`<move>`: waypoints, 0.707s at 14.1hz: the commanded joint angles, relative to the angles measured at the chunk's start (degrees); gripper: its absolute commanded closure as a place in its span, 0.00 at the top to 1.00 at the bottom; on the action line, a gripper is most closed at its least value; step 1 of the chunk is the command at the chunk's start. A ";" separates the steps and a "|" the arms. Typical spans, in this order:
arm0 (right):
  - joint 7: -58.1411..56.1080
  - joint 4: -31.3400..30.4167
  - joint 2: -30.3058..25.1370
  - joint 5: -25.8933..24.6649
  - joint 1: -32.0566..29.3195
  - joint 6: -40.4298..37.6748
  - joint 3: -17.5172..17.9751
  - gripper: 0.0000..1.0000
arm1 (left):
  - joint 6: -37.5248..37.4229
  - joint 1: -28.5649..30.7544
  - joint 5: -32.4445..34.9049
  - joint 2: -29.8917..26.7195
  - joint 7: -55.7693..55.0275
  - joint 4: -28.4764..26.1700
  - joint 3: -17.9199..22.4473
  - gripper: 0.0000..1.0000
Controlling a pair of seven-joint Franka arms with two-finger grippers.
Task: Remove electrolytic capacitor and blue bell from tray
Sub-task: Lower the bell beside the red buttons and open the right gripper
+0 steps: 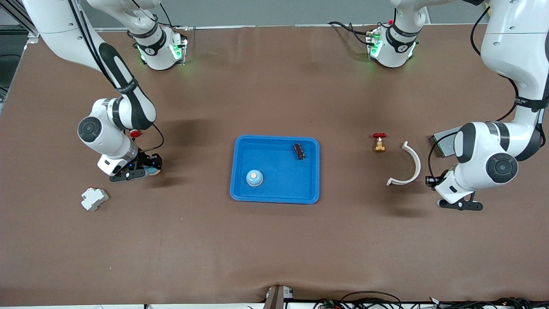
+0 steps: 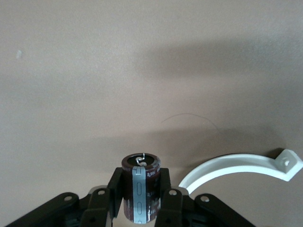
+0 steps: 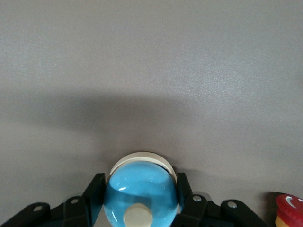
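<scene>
While the tray (image 1: 240, 171) holds a blue bell (image 1: 254, 178) and a capacitor (image 1: 299, 151) in the front view — neither out yet — both grippers hang over bare table (image 1: 274, 249). Left wrist view: the left gripper (image 2: 140, 191) has its fingers (image 2: 118, 189) clamped on a second capacitor (image 2: 140, 175). Right wrist view: the right gripper (image 3: 139, 201) has its fingers shut on a second bell (image 3: 139, 189).

Both grippers' fingers (image 2: 118, 191) clamped.
</scene>
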 commanded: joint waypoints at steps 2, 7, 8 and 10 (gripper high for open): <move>-1.18 0.49 0.66 1.03 -1.28 0.35 1.05 0.00 | 2.42 0.57 1.19 0.75 0.01 -1.17 -0.30 0.00; -1.00 1.11 1.45 1.12 -1.37 0.35 1.05 0.05 | 2.94 0.57 1.19 1.72 0.01 -1.78 -0.21 0.00; -1.00 1.28 1.54 1.12 -1.37 0.35 1.05 0.14 | 3.29 0.49 1.19 2.51 -0.08 -1.69 -0.21 0.00; -0.65 1.63 1.97 2.42 -1.19 0.35 1.05 0.99 | 4.44 0.57 1.19 3.30 0.01 -1.96 -0.03 0.00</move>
